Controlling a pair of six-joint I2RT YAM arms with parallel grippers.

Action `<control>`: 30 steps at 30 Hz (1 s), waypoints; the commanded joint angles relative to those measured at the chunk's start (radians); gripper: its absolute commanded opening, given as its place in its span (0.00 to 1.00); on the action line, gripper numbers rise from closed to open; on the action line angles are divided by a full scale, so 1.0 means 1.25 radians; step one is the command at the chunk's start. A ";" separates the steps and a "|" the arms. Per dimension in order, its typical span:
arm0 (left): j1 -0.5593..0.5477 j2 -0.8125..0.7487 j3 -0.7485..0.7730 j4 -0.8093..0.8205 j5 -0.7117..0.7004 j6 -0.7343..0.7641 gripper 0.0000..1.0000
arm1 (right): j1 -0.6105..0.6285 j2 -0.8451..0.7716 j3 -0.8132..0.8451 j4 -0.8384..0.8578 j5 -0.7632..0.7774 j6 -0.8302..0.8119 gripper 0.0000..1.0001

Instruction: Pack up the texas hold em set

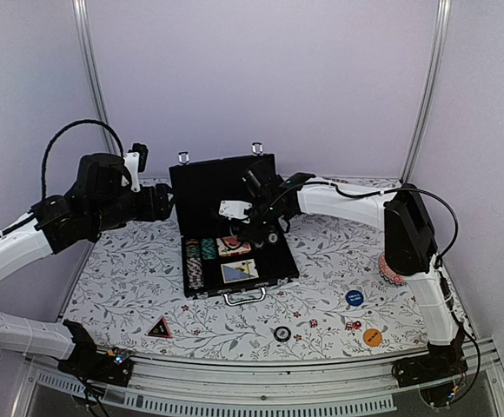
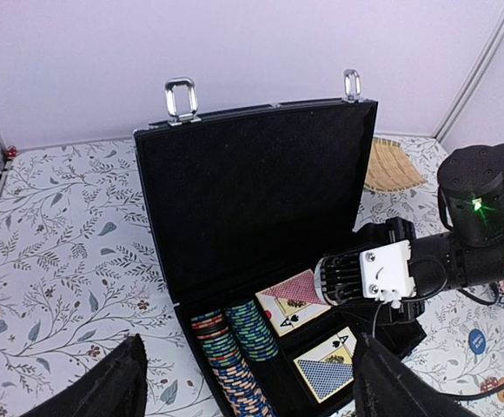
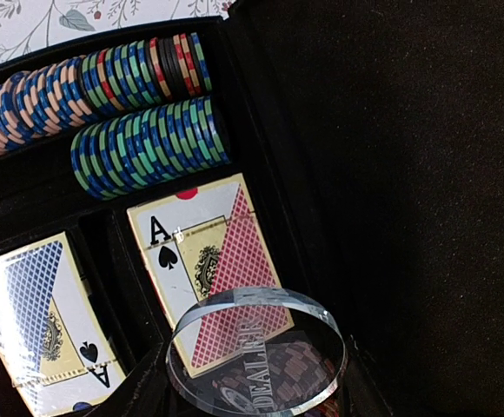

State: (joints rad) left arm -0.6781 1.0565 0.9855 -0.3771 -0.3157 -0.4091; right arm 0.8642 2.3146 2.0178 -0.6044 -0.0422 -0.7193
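Note:
The black briefcase [image 1: 226,184] stands open in the middle of the table, lid upright. Its tray holds chip rows [image 1: 195,261] and two card decks [image 1: 235,247]. My right gripper [image 1: 257,228] hovers over the tray, shut on a clear round dealer button [image 3: 256,356] just above the red-backed deck [image 3: 208,261]. My left gripper [image 1: 167,201] is open and empty beside the lid's left edge; in its wrist view its gripper [image 2: 248,391] spans the chip rows [image 2: 235,347]. A blue disc [image 1: 354,297], an orange disc [image 1: 372,337], a black disc [image 1: 282,333] and red dice [image 1: 353,326] lie on the table.
A black and red triangle piece [image 1: 158,328] lies front left. A red patterned dish [image 1: 389,266] sits behind my right arm. A woven straw mat [image 2: 389,167] lies right of the lid. The case handle [image 1: 244,296] faces the front.

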 commanded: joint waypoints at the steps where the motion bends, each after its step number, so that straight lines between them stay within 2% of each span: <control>1: 0.014 -0.008 -0.010 -0.009 -0.008 -0.017 0.81 | 0.008 0.020 0.047 0.051 -0.030 0.022 0.58; 19: 0.014 -0.027 -0.030 -0.008 -0.009 -0.021 0.81 | 0.014 0.158 0.105 0.080 -0.053 0.027 0.59; 30: 0.014 -0.018 -0.036 -0.002 -0.014 -0.011 0.82 | 0.014 0.159 0.104 0.070 -0.082 0.038 0.78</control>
State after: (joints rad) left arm -0.6773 1.0370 0.9524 -0.3832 -0.3244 -0.4240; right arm 0.8715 2.4870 2.1235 -0.5060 -0.1123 -0.6907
